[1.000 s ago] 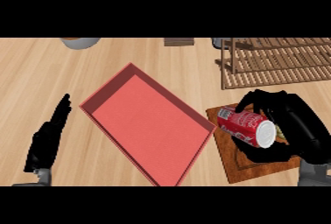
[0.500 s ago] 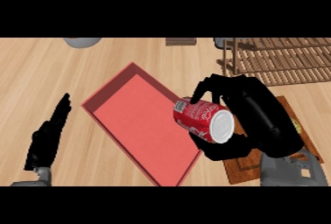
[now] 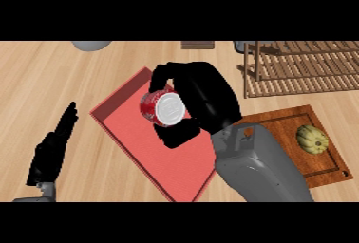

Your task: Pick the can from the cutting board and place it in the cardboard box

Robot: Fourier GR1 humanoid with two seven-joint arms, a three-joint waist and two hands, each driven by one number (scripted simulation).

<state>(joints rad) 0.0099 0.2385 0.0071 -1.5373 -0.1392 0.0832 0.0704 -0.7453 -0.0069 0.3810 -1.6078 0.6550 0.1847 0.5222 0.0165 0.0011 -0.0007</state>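
Most of the job looks done: the right hand point(image 3: 203, 97), fingers curled round the can point(image 3: 162, 109), holds it above the cardboard box point(image 3: 126, 137), release remaining, while the straight-fingered left hand point(image 3: 52, 149) rests near the counter's left edge.

Pale wood counter point(image 3: 42, 76), slatted rack point(image 3: 301, 66)

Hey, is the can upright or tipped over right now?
Closer to upright. The can is tilted in the right hand, its pale round end facing the camera, over the red box. It does not touch the box floor.
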